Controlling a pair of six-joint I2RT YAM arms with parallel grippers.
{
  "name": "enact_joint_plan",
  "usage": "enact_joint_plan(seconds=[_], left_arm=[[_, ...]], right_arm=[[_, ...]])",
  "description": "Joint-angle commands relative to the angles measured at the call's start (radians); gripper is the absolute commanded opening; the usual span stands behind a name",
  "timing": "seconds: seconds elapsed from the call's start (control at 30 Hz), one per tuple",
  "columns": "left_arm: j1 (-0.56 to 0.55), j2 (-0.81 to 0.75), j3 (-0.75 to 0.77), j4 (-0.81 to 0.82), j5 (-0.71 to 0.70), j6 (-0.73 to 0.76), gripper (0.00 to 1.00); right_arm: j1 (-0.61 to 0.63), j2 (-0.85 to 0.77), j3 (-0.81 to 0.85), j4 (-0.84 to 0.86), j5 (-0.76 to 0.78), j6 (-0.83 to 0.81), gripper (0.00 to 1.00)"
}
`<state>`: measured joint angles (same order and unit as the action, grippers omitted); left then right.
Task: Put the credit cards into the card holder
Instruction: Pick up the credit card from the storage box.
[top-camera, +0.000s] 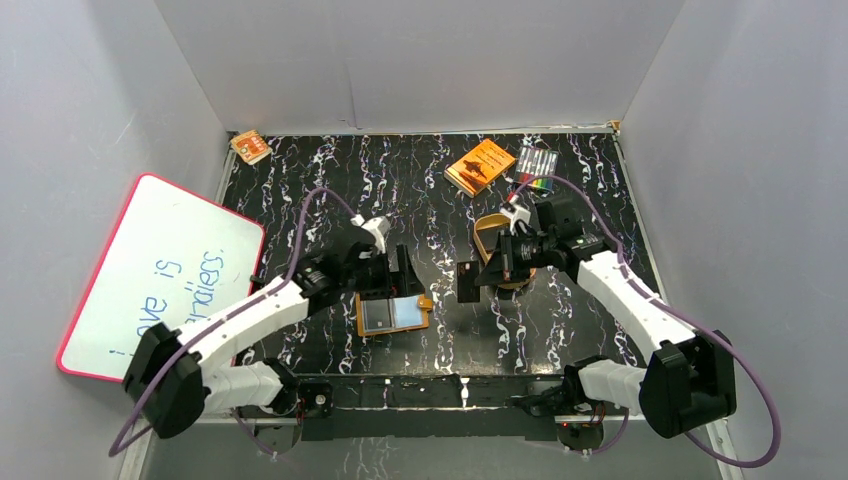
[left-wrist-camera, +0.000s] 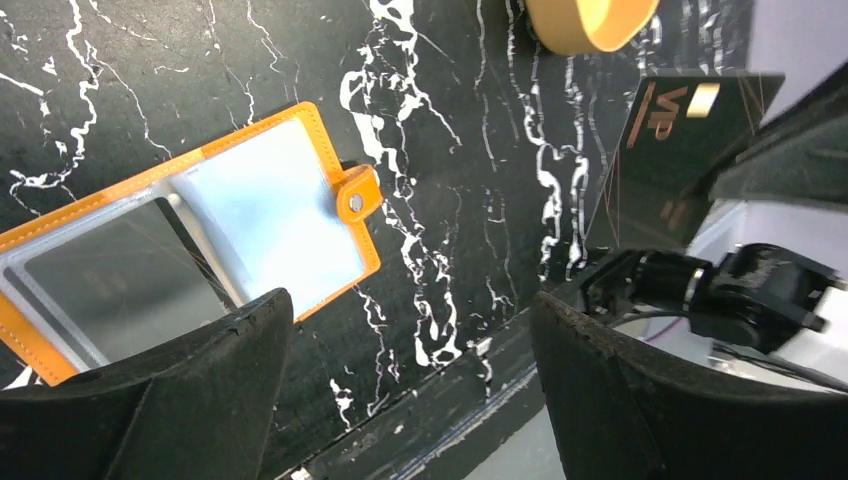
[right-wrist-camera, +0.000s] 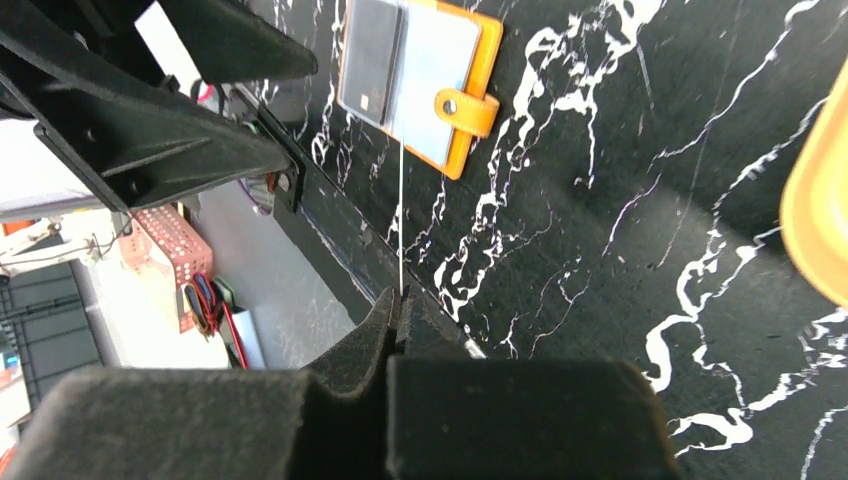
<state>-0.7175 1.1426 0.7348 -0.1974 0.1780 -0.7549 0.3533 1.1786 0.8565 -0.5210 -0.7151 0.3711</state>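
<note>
Black, white-veined table (top-camera: 430, 190) enclosed by pale grey walls; a whiteboard (top-camera: 160, 275) leans at its left edge. Beside it the left gripper (top-camera: 400, 268) hangs with jaws spread wide, holding nothing, close by the card holder (top-camera: 393, 315), which lies open near the near edge with a grey credit card in its left pocket and the pale blue right side empty. Further right, the right gripper (top-camera: 480, 275) is clamped on a dark card (top-camera: 467, 282). The left wrist view shows that card's lettered face, the right wrist view only its thin edge.
</note>
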Motion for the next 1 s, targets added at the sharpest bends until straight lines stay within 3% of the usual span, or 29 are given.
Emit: enact_joint_plan(seconds=[0.0, 0.23, 0.4, 0.83, 0.97], left_arm=[[-0.038, 0.099, 0.057, -0.072, -0.126, 0.043, 0.82], [-0.087, 0.256, 0.132, -0.124, -0.272, 0.112, 0.68], [-0.103, 0.328, 0.167, -0.131, -0.288, 0.148, 0.57], [-0.129, 0.450, 0.140, -0.136, -0.349, 0.148, 0.55], [-0.130, 0.463, 0.117, -0.134, -0.363, 0.136, 0.48]], right_arm=[[0.050, -0.009, -0.041, 0.033, 0.002, 0.010, 0.00], [0.081, -0.015, -0.090, 0.075, 0.011, 0.048, 0.00], [0.089, -0.024, -0.114, 0.091, 0.006, 0.060, 0.00], [0.128, -0.046, -0.131, 0.093, -0.017, 0.066, 0.00], [0.180, -0.014, -0.125, 0.102, -0.005, 0.073, 0.00]])
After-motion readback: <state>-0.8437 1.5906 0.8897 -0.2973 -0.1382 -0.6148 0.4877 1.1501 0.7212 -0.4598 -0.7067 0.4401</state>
